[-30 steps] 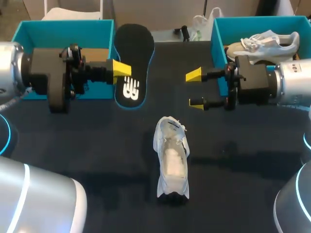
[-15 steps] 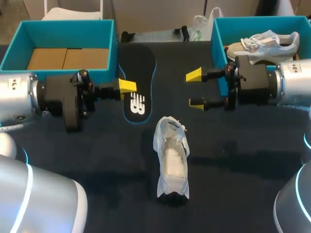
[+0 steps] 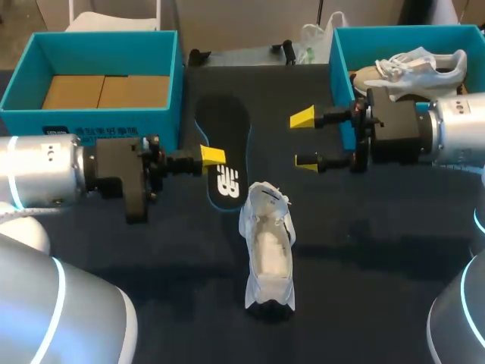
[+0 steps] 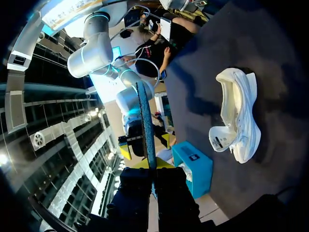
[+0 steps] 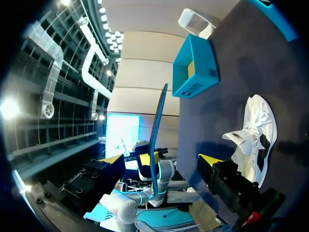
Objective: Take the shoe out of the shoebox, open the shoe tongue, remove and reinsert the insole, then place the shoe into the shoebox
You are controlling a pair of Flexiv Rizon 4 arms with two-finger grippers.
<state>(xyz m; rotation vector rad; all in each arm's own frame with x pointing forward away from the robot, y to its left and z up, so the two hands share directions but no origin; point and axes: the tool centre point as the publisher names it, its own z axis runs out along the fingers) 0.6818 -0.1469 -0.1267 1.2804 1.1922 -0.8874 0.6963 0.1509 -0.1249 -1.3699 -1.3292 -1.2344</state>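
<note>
Pinching the black insole in the left gripper, over the desk just beside the white shoe standing mid-desk; holding the right gripper spread wide near the right shoebox.

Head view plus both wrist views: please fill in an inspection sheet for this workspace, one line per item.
Surface: dark table, bare cloth around the shoe.
Job's things: white shoe lies on the table, opened up; black blue-edged insole out of it; left teal cardboard shoebox empty.
Clutter: right teal shoebox holds a second white shoe.
Grippers: left gripper shut on the insole's edge; right gripper open, empty.
Cables: loose loops by the robot arms.
Surroundings: nobody reaching over the table.
</note>
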